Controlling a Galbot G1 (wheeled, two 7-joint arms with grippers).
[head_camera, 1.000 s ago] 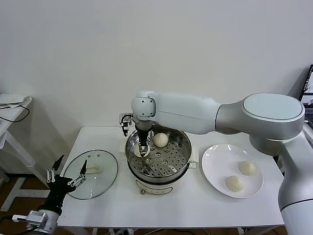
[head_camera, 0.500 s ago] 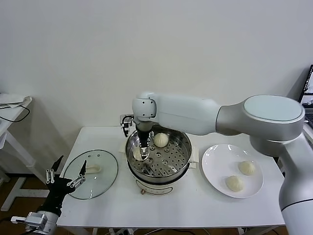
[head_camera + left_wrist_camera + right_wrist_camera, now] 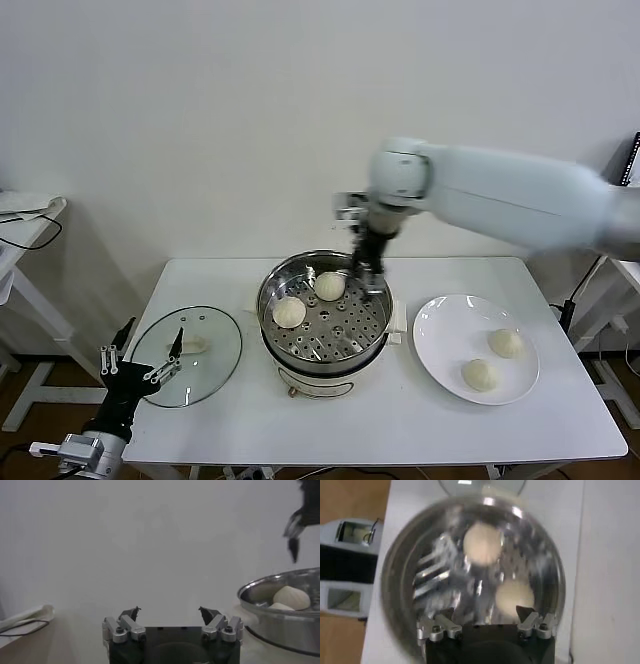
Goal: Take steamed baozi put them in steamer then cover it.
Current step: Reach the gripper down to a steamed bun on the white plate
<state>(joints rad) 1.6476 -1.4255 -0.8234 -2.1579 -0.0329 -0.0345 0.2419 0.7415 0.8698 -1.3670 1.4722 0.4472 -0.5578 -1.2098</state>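
The right gripper is hanging above the far rim of the large round shiny stainless-steel steamer, with its fingers spread apart and nothing between them. In the right wrist view, the same gripper is looking straight down into the steamer, and its two fingertips are standing well apart.

Two round, smooth, cream-white steamed baozi are lying on the perforated steel tray inside the steamer: one baozi is resting toward the robot's left side of the tray, and the other is resting toward the far side, near the gripper. They are lying close together but do not touch. Two more cream-white baozi are lying apart from each other on the large round white plate on the robot's right of the steamer: one and one.

The flat round clear glass lid with its white handle is lying on the white table on the robot's left of the steamer, so the steamer is standing uncovered.

The left gripper is idling raised at the table's near left corner, beside the lid, with its fingers open and empty.
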